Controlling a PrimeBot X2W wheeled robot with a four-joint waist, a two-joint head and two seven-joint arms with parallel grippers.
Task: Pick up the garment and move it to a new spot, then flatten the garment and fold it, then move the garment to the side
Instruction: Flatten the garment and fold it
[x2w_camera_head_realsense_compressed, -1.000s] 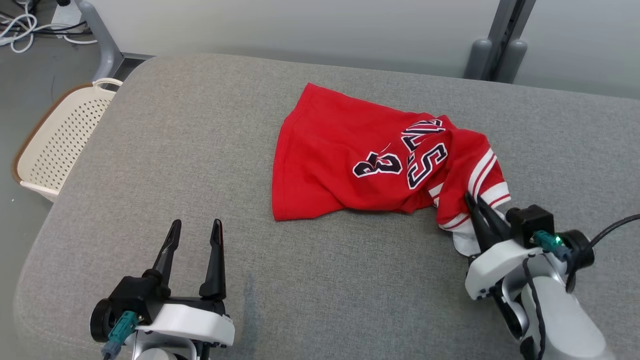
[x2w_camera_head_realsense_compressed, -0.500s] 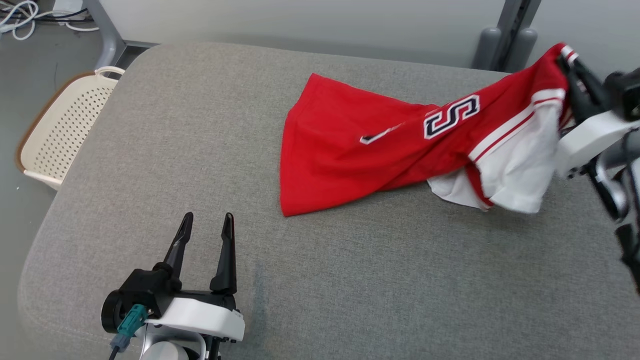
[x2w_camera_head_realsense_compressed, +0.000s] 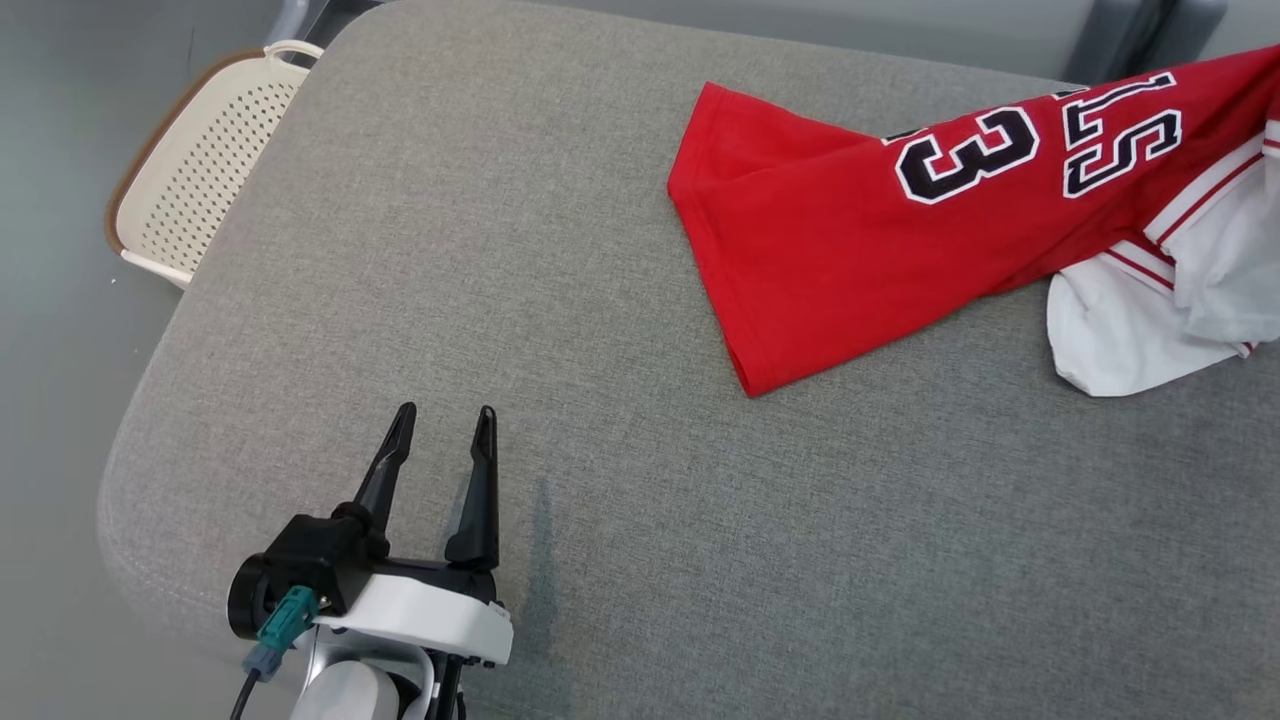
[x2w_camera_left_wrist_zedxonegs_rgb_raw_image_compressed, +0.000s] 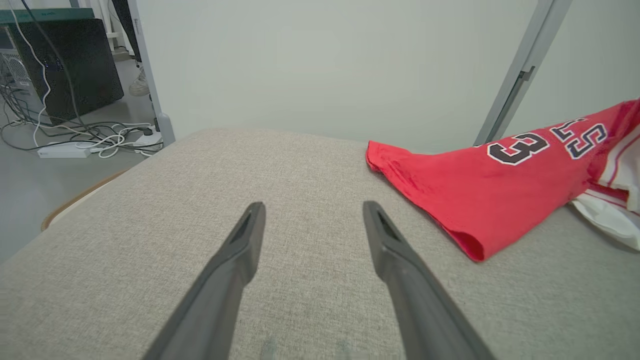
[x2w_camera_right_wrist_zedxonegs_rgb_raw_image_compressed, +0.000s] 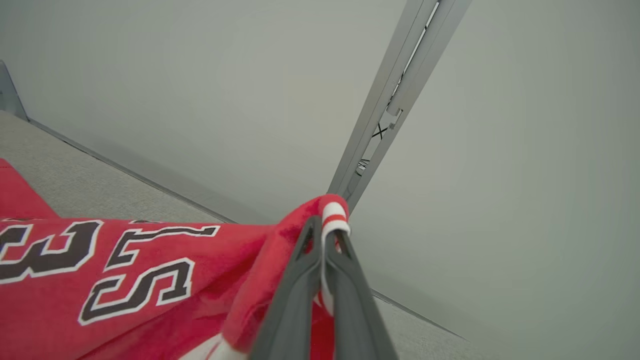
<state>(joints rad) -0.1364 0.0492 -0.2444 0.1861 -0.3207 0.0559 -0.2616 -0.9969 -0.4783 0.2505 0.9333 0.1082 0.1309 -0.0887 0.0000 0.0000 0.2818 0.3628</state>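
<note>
Left arm: low over the near left part of the bench (x2w_camera_head_realsense_compressed: 600, 520), wrist roughly level, fingers pointing away from the robot across the grey fabric.
Left claw (x2w_camera_head_realsense_compressed: 446, 410): fingers spread wide apart with nothing between them (in its own wrist view (x2w_camera_left_wrist_zedxonegs_rgb_raw_image_compressed: 314, 206) only bare bench fabric lies in the gap).
Right arm: its wrist view looks up along the fingers, tilted toward the pale wall (x2w_camera_right_wrist_zedxonegs_rgb_raw_image_compressed: 175, 90) and a slanting grey post (x2w_camera_right_wrist_zedxonegs_rgb_raw_image_compressed: 395, 85), with the bench surface lower in that view.
Right claw (x2w_camera_right_wrist_zedxonegs_rgb_raw_image_compressed: 325, 229): fingers pressed together, clamped on the red-and-white striped cuff (x2w_camera_right_wrist_zedxonegs_rgb_raw_image_compressed: 334, 212) of the garment.
Garment (x2w_camera_head_realsense_compressed: 850, 270): a red jersey with dark, white-edged characters, a "3" among them. Its hem end lies flat on the far middle part of the bench, and the cloth stretches from there toward the right edge of the head view. A white sleeve (x2w_camera_head_realsense_compressed: 1120, 330) with red stripes sags onto the bench beneath it. It is well apart from the left claw.
Basket (x2w_camera_head_realsense_compressed: 190, 170): cream, perforated, beside the bench's far left corner.
</note>
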